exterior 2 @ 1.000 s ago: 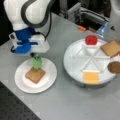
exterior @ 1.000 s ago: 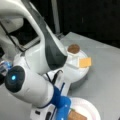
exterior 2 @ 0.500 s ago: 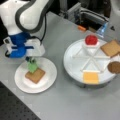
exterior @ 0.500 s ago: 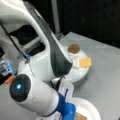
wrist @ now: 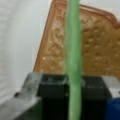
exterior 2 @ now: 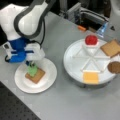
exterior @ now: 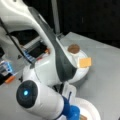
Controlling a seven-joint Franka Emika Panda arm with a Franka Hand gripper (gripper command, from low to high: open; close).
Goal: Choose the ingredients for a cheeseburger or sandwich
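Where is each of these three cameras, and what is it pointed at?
Front view behind the arm: looks across the tray and the plate.
Front view above the table: end effector holds the green disc on edge over toast.
Wrist view: looks down at disc and toast.
Front views share tray, cheese, patty.

Glossy white plate [exterior 2: 47, 82]; toast square [wrist: 100, 47] looks rough, pitted; green disc [wrist: 73, 62] seemingly smooth plastic

In a front view, a light green disc [exterior 2: 32, 70] stood on edge over a tan toast square [exterior 2: 35, 75] at lower left. At right lay a red piece [exterior 2: 91, 40], another toast [exterior 2: 111, 48], yellow cheese [exterior 2: 91, 77] and a brown patty [exterior 2: 114, 67].
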